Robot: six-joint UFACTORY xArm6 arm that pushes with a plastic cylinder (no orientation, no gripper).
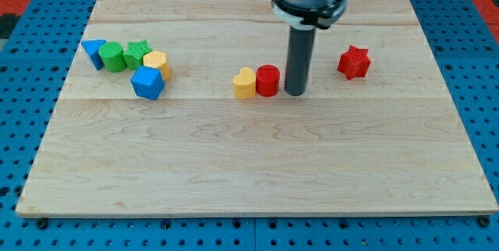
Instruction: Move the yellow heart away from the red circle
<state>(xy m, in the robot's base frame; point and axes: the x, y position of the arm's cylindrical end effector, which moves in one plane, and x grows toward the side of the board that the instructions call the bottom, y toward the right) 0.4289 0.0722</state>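
Note:
The yellow heart (245,83) lies near the board's middle, touching the left side of the red circle (267,80). My tip (295,93) rests on the board just to the right of the red circle, very close to it; I cannot tell if it touches. The rod rises straight up from the tip to the arm's dark collar at the view's top.
A red star (354,61) sits to the right of the rod. At the left is a cluster: blue triangle (94,51), green circle (114,57), green star (138,51), yellow hexagon (157,64), blue cube-like block (147,83). The wooden board (249,173) lies on a blue pegboard.

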